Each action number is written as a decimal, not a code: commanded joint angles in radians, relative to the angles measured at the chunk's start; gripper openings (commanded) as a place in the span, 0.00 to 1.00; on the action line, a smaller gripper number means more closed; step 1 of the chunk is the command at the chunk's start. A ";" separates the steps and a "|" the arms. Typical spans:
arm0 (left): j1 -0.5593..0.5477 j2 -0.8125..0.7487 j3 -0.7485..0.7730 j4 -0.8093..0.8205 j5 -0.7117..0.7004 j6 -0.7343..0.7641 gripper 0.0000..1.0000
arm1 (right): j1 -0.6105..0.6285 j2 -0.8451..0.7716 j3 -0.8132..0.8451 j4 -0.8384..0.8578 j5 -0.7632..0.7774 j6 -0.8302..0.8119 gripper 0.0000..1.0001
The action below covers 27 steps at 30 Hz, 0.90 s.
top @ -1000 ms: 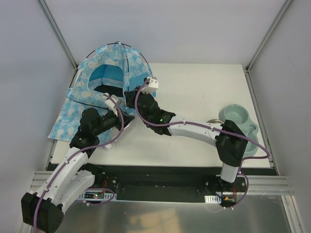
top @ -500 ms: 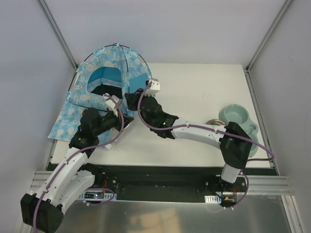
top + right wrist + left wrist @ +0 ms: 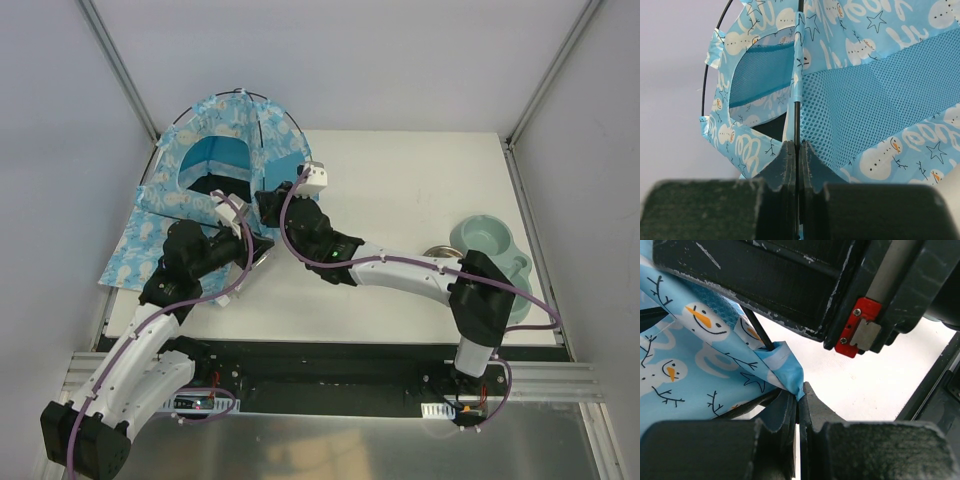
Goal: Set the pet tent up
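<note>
Fitting pet tent [image 3: 240, 125]: right gripper [image 3: 798, 150] clamps black pole [image 3: 796, 120], left gripper [image 3: 799, 400] pinches fabric corner [image 3: 785, 365] between its jaws; seating pole likely next.

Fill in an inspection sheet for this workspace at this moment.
Surface: white table.
Job's things: pet tent standing at the far left corner, doorway towards the arms.
Clutter: printed mat at the tent's near left; green double bowl at the right edge.
Grippers: left gripper shut on the tent's fabric corner; right gripper shut on a black pole.
Cables: purple cables along both arms.
Surroundings: grey walls, metal frame posts.
</note>
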 commanded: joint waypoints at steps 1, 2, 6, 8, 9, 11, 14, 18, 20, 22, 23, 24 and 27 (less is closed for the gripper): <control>-0.026 -0.045 0.070 0.037 0.073 -0.036 0.00 | -0.001 0.038 0.022 -0.034 0.036 -0.040 0.00; -0.026 -0.048 0.072 0.035 0.075 -0.038 0.00 | -0.001 0.039 0.023 -0.034 0.036 -0.043 0.00; -0.026 -0.054 0.075 0.031 0.061 -0.045 0.00 | 0.000 0.013 0.011 -0.036 -0.005 -0.037 0.00; -0.026 -0.054 0.075 0.028 0.044 -0.047 0.00 | 0.002 -0.008 -0.003 -0.030 -0.033 -0.031 0.00; -0.026 -0.052 0.073 0.026 0.038 -0.048 0.00 | 0.002 -0.021 -0.015 -0.015 -0.045 -0.029 0.00; -0.026 -0.049 0.073 0.022 0.004 -0.061 0.00 | 0.002 -0.042 -0.045 0.013 -0.056 -0.023 0.00; -0.026 -0.039 0.084 0.012 -0.037 -0.094 0.00 | 0.003 -0.057 -0.058 0.021 -0.064 -0.023 0.00; -0.027 -0.029 0.104 0.006 -0.065 -0.140 0.00 | 0.003 -0.050 -0.069 0.024 -0.070 -0.037 0.00; -0.026 -0.028 0.113 0.003 -0.068 -0.157 0.00 | 0.006 -0.038 -0.066 0.015 -0.065 -0.043 0.00; -0.026 -0.031 0.118 0.003 -0.069 -0.171 0.00 | 0.005 -0.025 -0.058 -0.002 -0.050 -0.045 0.00; -0.026 -0.032 0.118 0.002 -0.072 -0.179 0.00 | 0.006 -0.021 -0.053 -0.011 -0.047 -0.051 0.00; -0.026 -0.032 0.116 0.002 -0.071 -0.183 0.01 | 0.006 -0.018 -0.047 -0.022 -0.042 -0.055 0.00; -0.026 -0.043 0.107 -0.001 -0.073 -0.193 0.15 | 0.005 -0.025 -0.043 -0.040 -0.042 -0.066 0.00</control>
